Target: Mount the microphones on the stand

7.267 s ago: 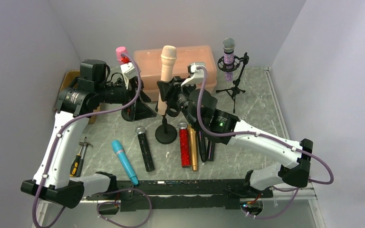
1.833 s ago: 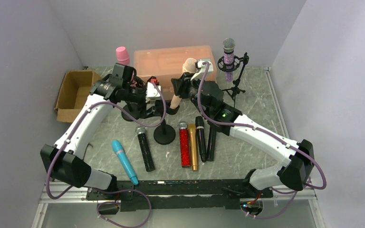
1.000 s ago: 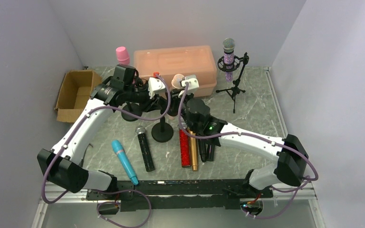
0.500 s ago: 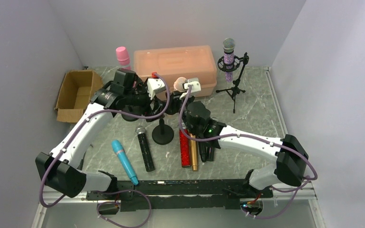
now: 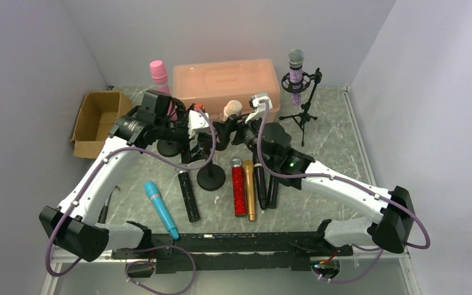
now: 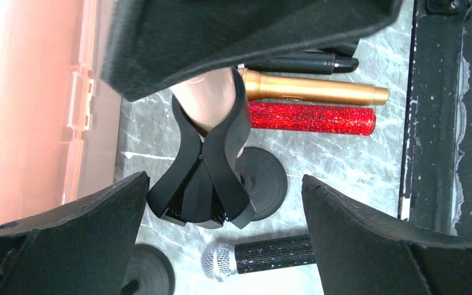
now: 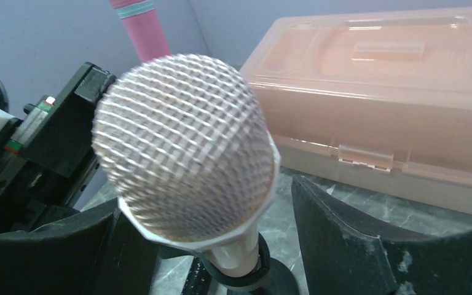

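Where right gripper (image 7: 203, 203) gapes, peach microphone (image 7: 184, 141) stands.

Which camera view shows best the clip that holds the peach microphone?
The left wrist view: the clip sits in the middle, sharp, closed around the peach microphone. The right wrist view shows only a dark bit of it under the mesh head. In the top view I cannot make it out.
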Motion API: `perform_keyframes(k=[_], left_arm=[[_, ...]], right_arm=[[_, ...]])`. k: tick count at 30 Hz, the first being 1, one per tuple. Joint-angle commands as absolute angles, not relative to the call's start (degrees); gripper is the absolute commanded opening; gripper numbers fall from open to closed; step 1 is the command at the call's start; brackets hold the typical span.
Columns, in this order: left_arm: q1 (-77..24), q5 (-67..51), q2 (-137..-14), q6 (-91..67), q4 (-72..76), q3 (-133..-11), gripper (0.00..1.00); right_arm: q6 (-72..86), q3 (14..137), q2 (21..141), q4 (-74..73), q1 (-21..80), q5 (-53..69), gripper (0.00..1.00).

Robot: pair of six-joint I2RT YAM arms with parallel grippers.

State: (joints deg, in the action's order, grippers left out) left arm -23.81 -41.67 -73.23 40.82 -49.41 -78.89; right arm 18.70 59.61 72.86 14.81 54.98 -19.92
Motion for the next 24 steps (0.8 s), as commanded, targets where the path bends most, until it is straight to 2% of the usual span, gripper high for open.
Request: perform_keyframes(k=[1,4,7,9,14,20,22,24], left_arm=[[-23.82,-47.22,-73.22,48.46,-51.46,-80.58,0.99],[-23.82,-47.17,-73.77,49.56,-51.4,-80.26,0.99],[-23.82,-46.79,-74.03,49.85,-50.4,-79.94,0.99],[-23.82,-46.69,-74.73,49.32,-50.33,-80.5,0.95],[-23.82,-45.36,-78.0,46.73,-52.37,-83.14,0.76],[-23.82,-43.11,-77.05,45.3,-51.64,-81.15,0.63],[-23.82,-41.96,-76.39,46.3,-52.27,-80.76,0.67],[-23.82,-41.17,-75.66,47.26,-53.21,-80.73,0.79]], right_arm=[[19.14,63.99,70.81,11.0,54.76,-15.59,0.74],[18.58,64.2,70.43,11.32,54.67,-15.64,0.69],[18.33,65.47,71.23,11.16,54.59,-15.43,0.59],[18.24,66.49,72.19,10.66,54.56,-15.18,0.53],[18.46,66.09,72.95,10.99,54.58,-15.49,0.36],[18.3,64.49,73.04,12.17,54.58,-16.42,0.21],[17.84,63.83,73.16,12.41,54.58,-17.12,0.16],[17.65,63.33,73.21,12.77,54.58,-17.51,0.13]])
